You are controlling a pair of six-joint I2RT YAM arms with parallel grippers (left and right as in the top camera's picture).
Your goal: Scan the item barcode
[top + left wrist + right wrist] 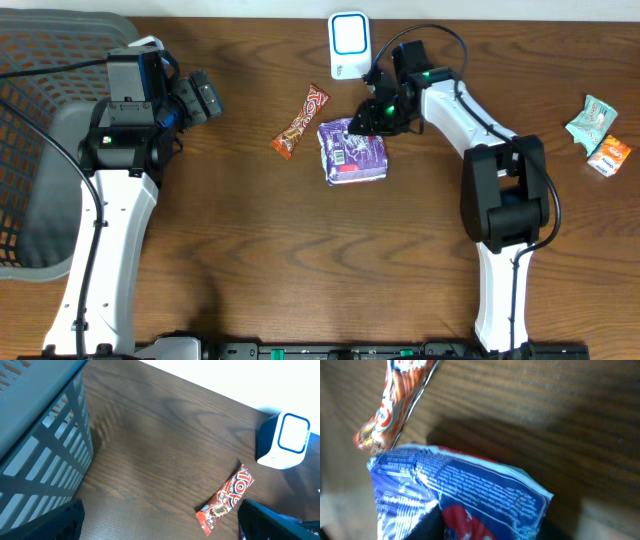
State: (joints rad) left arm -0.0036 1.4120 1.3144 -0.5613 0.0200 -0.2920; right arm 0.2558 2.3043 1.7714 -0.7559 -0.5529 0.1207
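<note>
Right end effector [367,120] sits at the top edge of the pouch [352,152]. In the wrist view its jaws are partly apart with the pack between them. Can't tell if it's pinching or just straddling. Left end effector [203,96] is spread wide and empty, parked by the basket [40,60] at the counter's [250,260] 9 o'clock side.

Pouch lies flat mid-counter. Scanner [348,42] stands at its 12 o'clock, near but apart. Bar [301,122] lies just beside the pouch at 10 o'clock.

Progress looks early: the arm has reached the pouch, but it isn't lifted or shown to the scanner. Print is visible on the pouch, with a small barcode on its upper face. Left to do, as I judge it: firm grip, lift, turn the code to the scanner window, hold.

Room:
- The run to 12 o'clock is short and tight, and the scanner sits close to the far edge.
- The bar crowds 10 o'clock.
- There is plenty of bare counter at 6 o'clock.
- Toward 3 o'clock it is open as far as two snacks [598,135] near that edge, well apart from the pouch.
</note>
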